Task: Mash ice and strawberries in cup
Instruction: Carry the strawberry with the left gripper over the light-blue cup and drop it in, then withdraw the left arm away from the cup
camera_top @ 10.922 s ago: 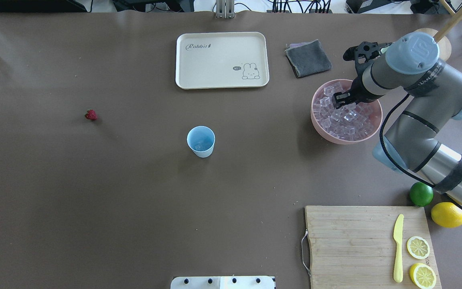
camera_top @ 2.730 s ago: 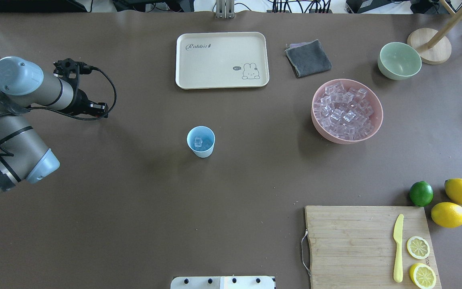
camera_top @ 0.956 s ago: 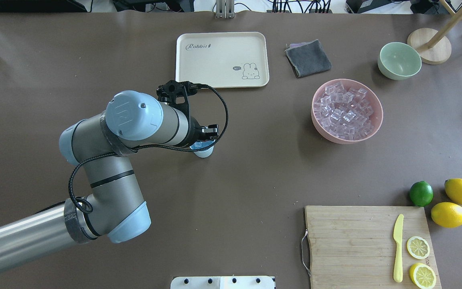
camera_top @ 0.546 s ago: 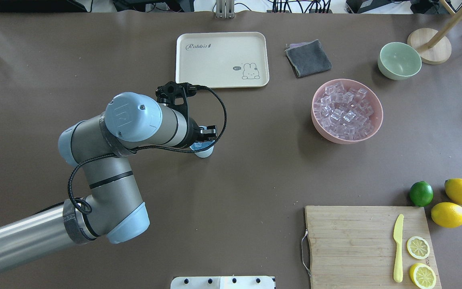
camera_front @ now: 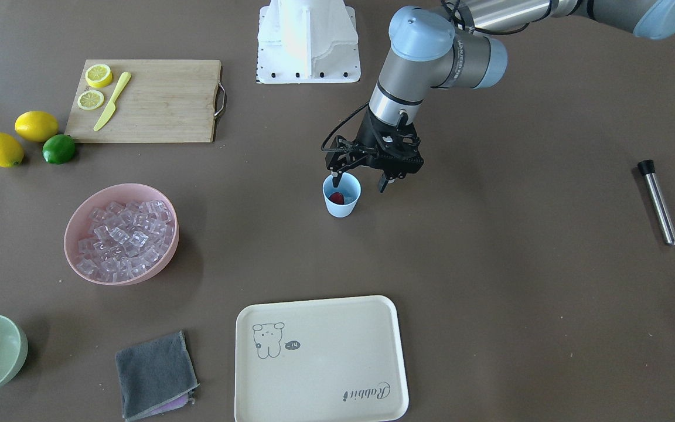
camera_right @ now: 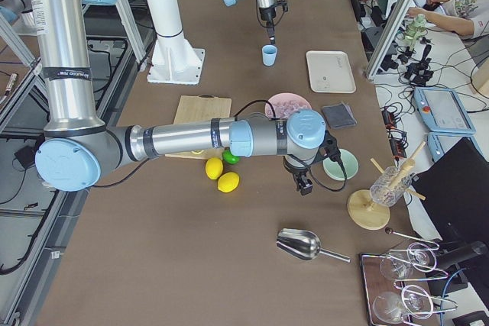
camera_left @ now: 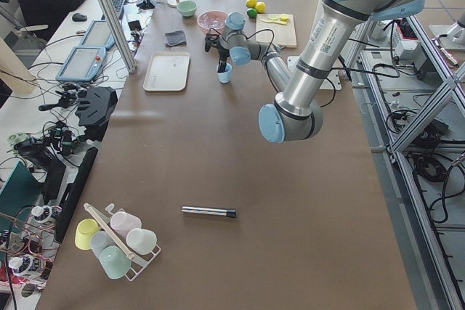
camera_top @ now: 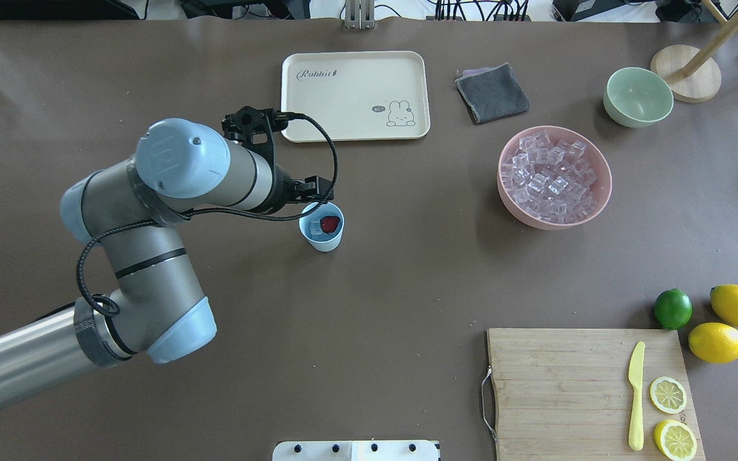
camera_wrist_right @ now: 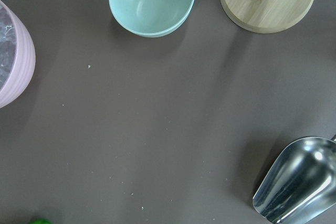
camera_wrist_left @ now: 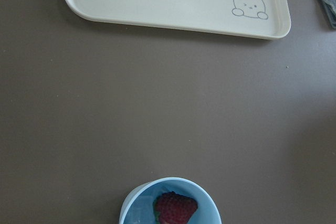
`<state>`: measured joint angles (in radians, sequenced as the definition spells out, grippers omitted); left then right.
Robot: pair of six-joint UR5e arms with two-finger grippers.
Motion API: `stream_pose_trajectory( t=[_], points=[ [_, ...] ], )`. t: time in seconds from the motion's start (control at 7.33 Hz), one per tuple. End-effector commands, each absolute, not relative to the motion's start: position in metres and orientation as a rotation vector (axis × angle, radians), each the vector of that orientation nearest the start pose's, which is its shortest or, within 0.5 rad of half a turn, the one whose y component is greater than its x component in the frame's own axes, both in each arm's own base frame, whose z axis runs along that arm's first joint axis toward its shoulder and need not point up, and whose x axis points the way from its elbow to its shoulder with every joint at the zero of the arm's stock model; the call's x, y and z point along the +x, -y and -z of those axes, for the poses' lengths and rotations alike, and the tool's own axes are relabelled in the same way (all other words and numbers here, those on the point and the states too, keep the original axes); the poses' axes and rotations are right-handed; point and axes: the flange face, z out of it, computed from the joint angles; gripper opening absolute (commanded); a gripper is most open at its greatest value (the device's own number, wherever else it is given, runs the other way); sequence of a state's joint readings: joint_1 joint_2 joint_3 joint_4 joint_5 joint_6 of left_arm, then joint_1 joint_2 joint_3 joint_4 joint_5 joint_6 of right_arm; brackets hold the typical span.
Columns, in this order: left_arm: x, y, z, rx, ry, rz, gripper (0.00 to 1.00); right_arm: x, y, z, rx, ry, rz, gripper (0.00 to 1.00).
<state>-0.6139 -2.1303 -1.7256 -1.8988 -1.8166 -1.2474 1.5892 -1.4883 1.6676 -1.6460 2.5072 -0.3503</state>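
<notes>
And there it is: the strawberry [camera_top: 330, 224] sits inside the cup [camera_top: 324, 241], on its 3 o'clock side in the overhead view, with a clear cube of ice [camera_top: 314, 226] beside it at 9 o'clock. The left gripper [camera_front: 359, 181] hangs just above the cup, jaws spread wide and holding nothing. In the front view one fingertip [camera_front: 336, 177] is over the rim, the other out to the side. From the cup, the cream tray [camera_top: 355, 96] lies at 12 o'clock, the pink bowl [camera_top: 531, 219] heaped with ice at 2 o'clock, the cutting board [camera_top: 555, 384] at 4 o'clock. The right gripper [camera_right: 304, 183] hangs far off by the green bowl [camera_right: 340, 164], and shows in the right side view only, so whether its jaws are apart or together I cannot tell.
</notes>
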Motion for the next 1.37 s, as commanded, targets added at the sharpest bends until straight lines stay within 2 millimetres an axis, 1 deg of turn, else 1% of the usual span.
stream_pose_trajectory(
  t=[0.0, 0.14, 0.27, 0.41, 0.55, 0.68, 0.82, 0.96, 1.09, 1.23],
  points=[
    [0.352, 0.497, -0.330, 0.223, -0.922, 0.117, 0.97, 0.062, 0.521, -0.565, 0.268, 0.911, 0.356, 0.98],
    [0.287, 0.516, -0.374, 0.214, -0.890, 0.074, 0.97, 0.062, 0.521, -0.560, 0.275, 0.910, 0.357, 0.98],
    [0.213, 0.526, -0.428, 0.198, -0.863, 0.051, 0.97, 0.062, 0.522, -0.558, 0.276, 0.911, 0.355, 0.98],
    [0.151, 0.531, -0.488, 0.178, -0.834, 0.011, 0.97, 0.062, 0.521, -0.558, 0.286, 0.914, 0.370, 0.99],
    [0.107, 0.525, -0.552, 0.145, -0.821, -0.041, 0.97, 0.062, 0.518, -0.548, 0.315, 0.906, 0.398, 0.99],
    [0.083, 0.517, -0.603, 0.105, -0.803, -0.067, 0.98, 0.062, 0.510, -0.553, 0.305, 0.900, 0.394, 0.99],
    [0.077, 0.515, -0.642, 0.093, -0.791, -0.093, 0.98, 0.064, 0.511, -0.556, 0.298, 0.872, 0.392, 0.99],
    [0.076, 0.514, -0.680, 0.113, -0.794, -0.100, 0.97, 0.067, 0.511, -0.559, 0.291, 0.831, 0.392, 0.99],
    [0.075, 0.512, -0.703, 0.148, -0.805, -0.104, 0.97, 0.067, 0.507, -0.562, 0.286, 0.831, 0.392, 0.99],
    [0.074, 0.508, -0.707, 0.144, -0.804, -0.102, 0.97, 0.067, 0.507, -0.563, 0.297, 0.829, 0.395, 0.99]
  ],
)
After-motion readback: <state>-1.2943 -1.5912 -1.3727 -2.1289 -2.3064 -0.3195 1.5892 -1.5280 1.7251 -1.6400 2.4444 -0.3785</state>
